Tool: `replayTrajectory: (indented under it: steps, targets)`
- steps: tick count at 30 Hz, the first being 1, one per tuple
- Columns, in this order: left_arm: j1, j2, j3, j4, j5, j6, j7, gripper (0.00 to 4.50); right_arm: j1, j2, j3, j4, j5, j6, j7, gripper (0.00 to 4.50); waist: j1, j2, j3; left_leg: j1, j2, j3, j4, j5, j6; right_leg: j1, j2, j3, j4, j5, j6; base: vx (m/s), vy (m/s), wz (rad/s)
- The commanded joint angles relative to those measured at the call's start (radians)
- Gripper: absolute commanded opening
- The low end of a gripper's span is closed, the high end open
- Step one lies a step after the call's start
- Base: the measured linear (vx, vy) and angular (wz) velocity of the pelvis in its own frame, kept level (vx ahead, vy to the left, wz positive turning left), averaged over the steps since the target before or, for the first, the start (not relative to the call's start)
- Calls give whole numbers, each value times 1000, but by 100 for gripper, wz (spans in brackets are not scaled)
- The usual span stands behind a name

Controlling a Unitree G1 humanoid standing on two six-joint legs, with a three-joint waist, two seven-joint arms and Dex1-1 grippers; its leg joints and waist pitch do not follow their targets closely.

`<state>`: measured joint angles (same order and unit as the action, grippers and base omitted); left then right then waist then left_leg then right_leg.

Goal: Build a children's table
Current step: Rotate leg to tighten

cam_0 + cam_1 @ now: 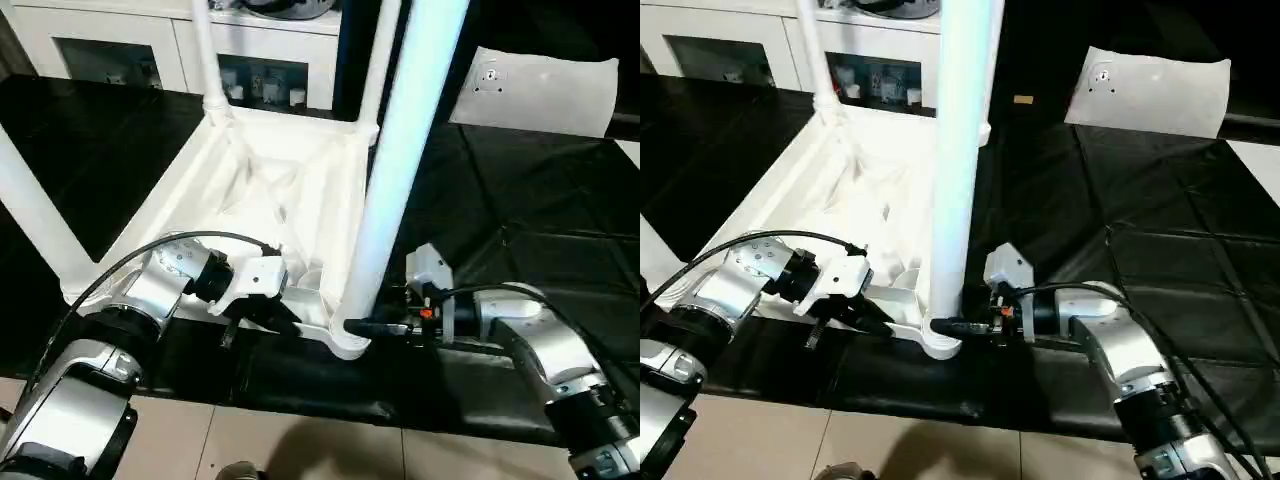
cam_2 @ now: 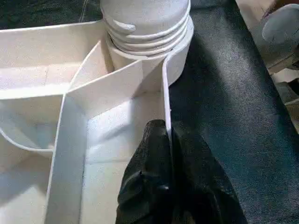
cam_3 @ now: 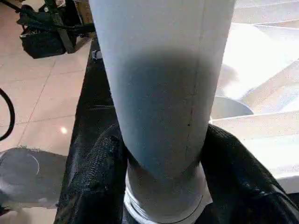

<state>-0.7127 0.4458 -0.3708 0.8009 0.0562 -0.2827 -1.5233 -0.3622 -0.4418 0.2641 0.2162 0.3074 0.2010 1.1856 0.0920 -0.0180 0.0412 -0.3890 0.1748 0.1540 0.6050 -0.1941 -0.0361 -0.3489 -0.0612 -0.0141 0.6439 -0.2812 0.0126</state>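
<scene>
We're working w/ the children's table (image 1: 290, 190) lying upside down on the black mat (image 1: 540, 270), ribbed underside up, legs pointing up. Step in hand, as we judge it: seating the near-corner leg (image 1: 395, 180) in its round socket (image 1: 350, 340).

Left gripper (image 2: 167, 140): jaws nearly closed, pinching the thin rim wall of the tabletop just beside that socket, so we're bracing the top.

Right gripper (image 1: 372, 326): jaws standing either side of the leg's base, right at the socket collar; the wrist view is showing a black finger (image 3: 96, 182) on each flank of the tube, apparently touching. Can't tell yet if the clamp is firm.

Threads are showing above the socket in the left wrist view, so the leg is prob. not fully home. Next move is calling for a firm clamp, then twisting/pressing down while the left keeps the top from sliding.

A whitish panel (image 1: 545, 90) is lying well apart, far side.
</scene>
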Motion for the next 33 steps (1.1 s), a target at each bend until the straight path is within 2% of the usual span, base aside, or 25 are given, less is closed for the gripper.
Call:
replayTrajectory:
  steps: [1, 3, 4, 6, 7, 8, 10, 14, 15, 16, 17, 18, 19, 20, 21, 22, 24, 25, 26, 27, 29, 30, 31, 33]
  targets:
    - [-7, -6, -42, -25, 21, -22, -52, 0, -21, 4, 4, 20, -2, -7, 29, 196, -5, -1, -61, 28, 61, -3, -62, -11, 101, 30, -79, 23, -48, 293, -319, 0, 0, 0]
    - [-7, -5, -41, -24, 21, -16, -50, 0, -21, 6, 6, 21, 0, -4, 37, 193, -5, -2, -62, 28, 60, -2, -61, -10, 101, 30, -79, 24, -48, 298, -320, 0, 0, 0]
    - [-7, -4, -40, -24, 21, -13, -50, 0, -21, 7, 6, 21, 0, -4, 38, 193, -4, 3, -63, 28, 60, -3, -60, -7, 101, 30, -79, 24, -46, 303, -322, 0, 0, 0]
    - [-6, -9, -29, -21, 11, 10, -41, 0, -16, 11, 8, 10, 7, 7, 38, 193, -5, 6, -63, 28, 59, -3, -59, 1, 102, 30, -77, 24, -46, 326, -320, 0, 0, 0]
    - [-4, -14, -22, -23, 7, 32, -27, 0, -11, 14, 7, 1, 12, 15, 34, 193, -5, 10, -63, 28, 59, -4, -60, 0, 99, 30, -77, 23, -44, 332, -323, 0, 0, 0]
    - [-4, -25, -11, -26, 2, 54, -1, 0, -3, 21, 2, -12, 22, 27, 23, 193, -5, 8, -63, 29, 59, -3, -60, -2, 99, 30, -76, 23, -46, 332, -323, 0, 0, 0]
    - [-8, -52, 9, -26, 8, 115, 90, 0, 15, 40, -12, -39, 35, 64, -28, 193, -3, 12, -61, 30, 61, -4, -63, -21, 89, 28, -78, 24, -48, 319, -329, 0, 0, 0]
    - [-13, -127, 62, -37, -15, 222, 249, 0, 46, 86, -18, -74, -3, 102, -161, 192, -7, 8, -53, 35, 61, -5, -75, -116, 45, 28, -84, 27, -65, 176, -323, 0, 0, 0]
    - [-13, -127, 62, -37, -15, 222, 249, 0, 46, 86, -18, -74, -3, 102, -161, 192, -8, 8, -51, 35, 60, -6, -80, -135, 27, 28, -84, 28, -71, 123, -312, 0, 0, 0]
    - [-13, -173, 79, -47, -21, 279, 330, 0, 60, 132, -15, -88, -41, 133, -268, 192, -14, 5, -46, 34, 60, -5, -85, -162, 9, 26, -82, 29, -77, 61, -297, 0, 0, 0]
    - [-13, -188, 81, -51, -14, 295, 360, 0, 64, 153, -15, -93, -54, 146, -308, 192, -18, 3, -43, 37, 58, -5, -90, -200, -9, 20, -82, 31, -83, -14, -283, 0, 0, 0]
    - [-17, -220, 89, -51, -5, 331, 425, 0, 67, 201, -21, -97, -66, 176, -387, 192, -22, 1, -42, 35, 56, -6, -92, -215, -18, 21, -83, 32, -87, -54, -276, 0, 0, 0]
    - [-21, -244, 97, -54, -1, 364, 471, 0, 68, 241, -31, -100, -74, 199, -449, 191, -32, 0, -38, 37, 54, -6, -96, -249, -36, 16, -82, 34, -94, -132, -259, 0, 0, 0]
    - [-25, -261, 103, -52, -1, 383, 500, 0, 62, 271, -38, -94, -85, 213, -499, 191, -37, -2, -38, 37, 53, -7, -96, -262, -42, 15, -83, 35, -97, -168, -251, 0, 0, 0]
    - [-28, -270, 107, -51, -2, 393, 515, 0, 57, 289, -42, -89, -93, 221, -529, 191, -45, -4, -34, 31, 50, -9, -98, -274, -49, 16, -83, 36, -103, -230, -227, 0, 0, 0]
    - [-34, -292, 115, -47, -3, 411, 552, 0, 45, 325, -49, -74, -111, 228, -591, 191, -48, -1, -36, 30, 50, -9, -101, -270, -55, 16, -81, 34, -106, -254, -205, 0, 0, 0]
    - [-41, -320, 124, -49, 4, 438, 608, 0, 23, 383, -63, -49, -133, 241, -698, 191, -55, -1, -39, 35, 51, -8, -101, -274, -52, 9, -82, 35, -107, -239, -196, 0, 0, 0]
    - [-45, -336, 122, -50, 16, 449, 641, 0, 1, 430, -80, -24, -141, 248, -776, 191, -60, 4, -41, 35, 52, -7, -102, -259, -54, 4, -80, 37, -104, -199, -201, 0, 0, 0]
    - [-47, -343, 118, -53, 24, 454, 650, 0, -12, 456, -90, -12, -140, 251, -812, 191, -63, 3, -42, 33, 50, -7, -101, -253, -53, 5, -79, 36, -102, -182, -204, 0, 0, 0]
    - [-47, -349, 107, -62, 39, 460, 660, 0, -29, 494, -102, -7, -157, 249, -862, 191, -64, 4, -45, 32, 49, -6, -99, -229, -48, 8, -78, 35, -100, -135, -207, 0, 0, 0]
    - [-47, -346, 99, -69, 55, 464, 656, 0, -27, 506, -101, -25, -155, 239, -843, 191, -63, 7, -49, 32, 49, -2, -94, -175, -26, 13, -76, 35, -94, -9, -214, 0, 0, 0]
    - [-48, -340, 95, -67, 62, 461, 652, 0, -23, 504, -99, -35, -154, 233, -833, 247, -62, 7, -51, 32, 49, -2, -92, -153, -16, 16, -76, 34, -91, 34, -217, 0, 0, 0]
    - [-49, -325, 87, -61, 74, 445, 641, 0, -14, 493, -97, -52, -156, 216, -817, 261, -60, 8, -53, 30, 49, 0, -89, -108, 3, 20, -75, 34, -86, 119, -223, 0, 0, 0]
    - [-47, -307, 80, -59, 79, 435, 622, 0, -1, 475, -101, -68, -151, 203, -794, 267, -58, 7, -57, 29, 47, 1, -85, -54, 30, 26, -74, 31, -79, 223, -233, 0, 0, 0]
